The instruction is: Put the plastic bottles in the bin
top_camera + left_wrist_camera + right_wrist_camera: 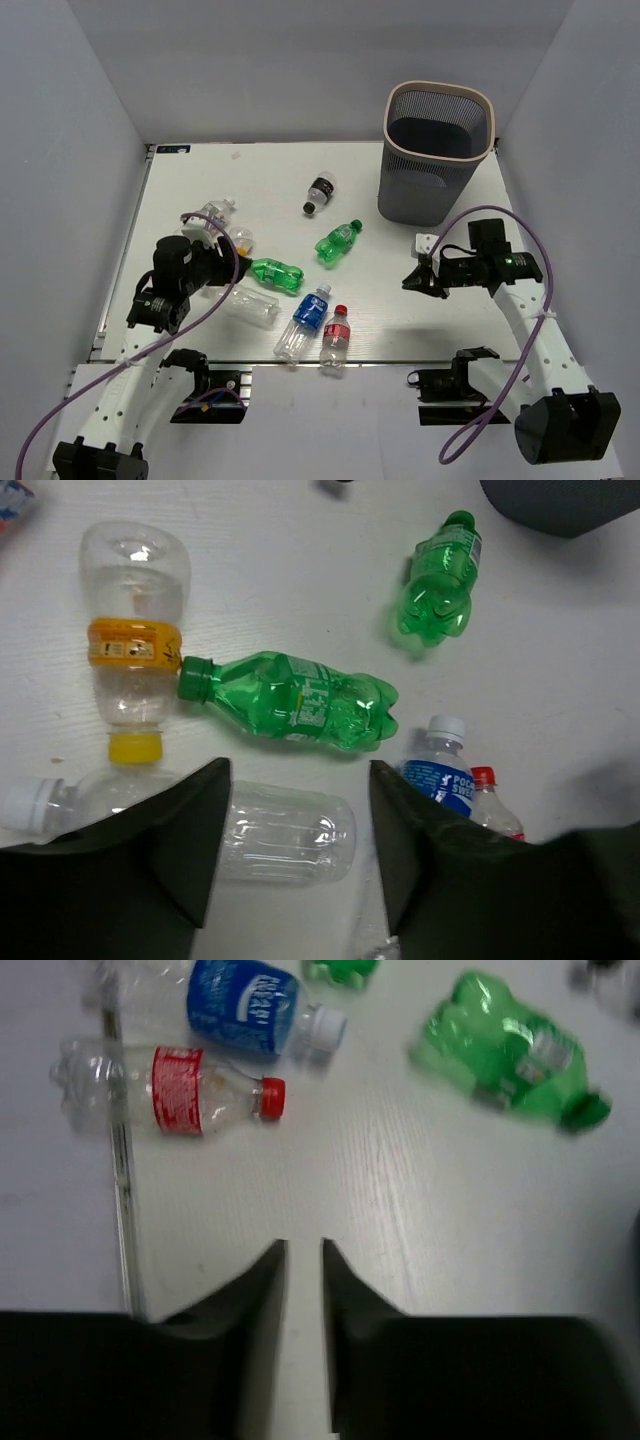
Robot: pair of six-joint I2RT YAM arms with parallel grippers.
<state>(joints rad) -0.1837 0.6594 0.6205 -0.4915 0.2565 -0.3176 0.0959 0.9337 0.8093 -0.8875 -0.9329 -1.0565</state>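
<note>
Below the parted jaws of our left gripper [298, 785] lies a clear bottle [285, 835], not clamped. Our right gripper [303, 1250] shows a narrow gap and holds nothing. Ahead of it stands the bin [420, 190]. We judge nothing is binned: all eight plastic bottles [275, 272] lie on the table [400, 330].

1. Both arms were built of white links with black joint housings: the left arm [120, 395] and the right arm [535, 340].
2. A purple cable [228, 285] looped along each arm.
3. The left tool [300, 780] and right tool [303, 1250] each had two dark, wedge-shaped fingers [190, 850].
4. A small green light [512, 261] glowed on the right wrist.
</note>
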